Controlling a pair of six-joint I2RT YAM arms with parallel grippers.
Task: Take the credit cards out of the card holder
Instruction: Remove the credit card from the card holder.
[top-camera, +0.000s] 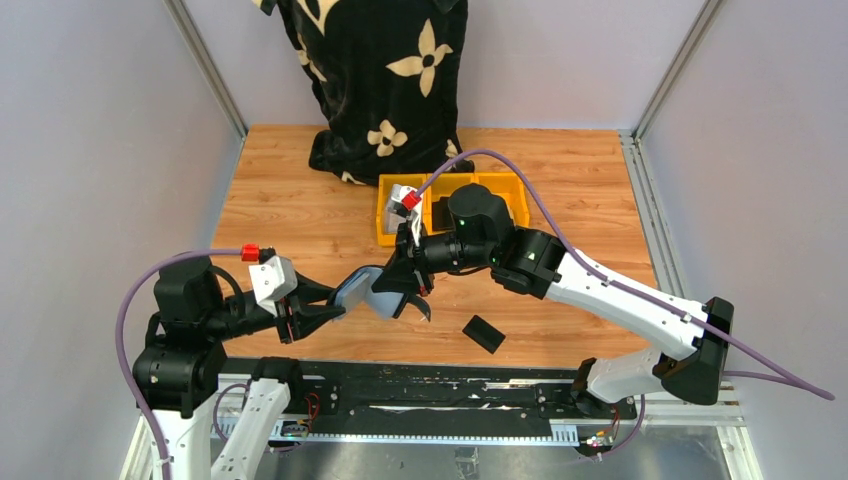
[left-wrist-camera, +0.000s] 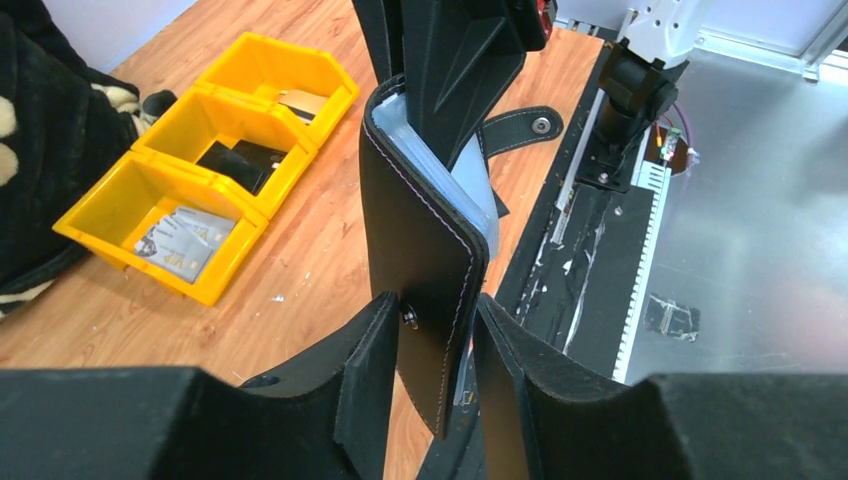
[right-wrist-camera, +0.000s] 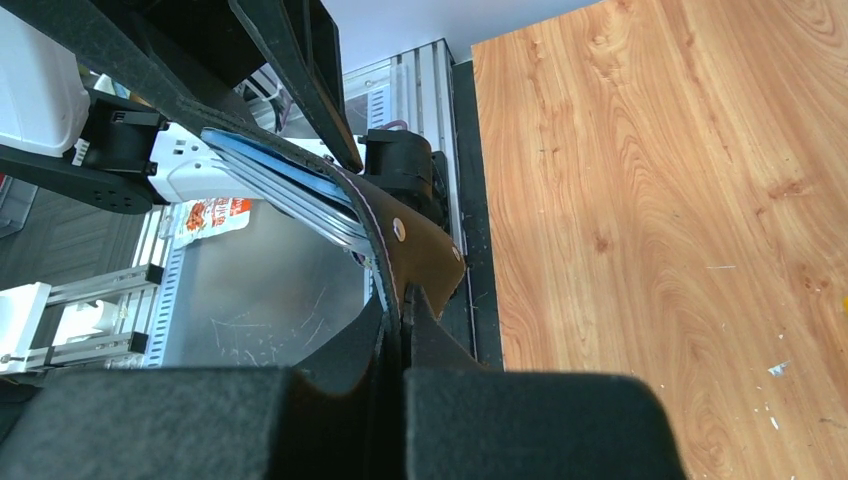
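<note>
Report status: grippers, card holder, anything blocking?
Left gripper and right gripper both shut on card holder, held aloft between them. Pale sleeves showing inside. Nothing blocking.

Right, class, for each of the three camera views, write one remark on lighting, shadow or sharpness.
Top external: even, soft light, only faint shadows on the table, all sharp. Left wrist: the left tool looms dark and soft-edged at the bottom, the card holder crisp. Right wrist: the right tool is a near-black, detail-less mass, the wood grain sharp.
</note>
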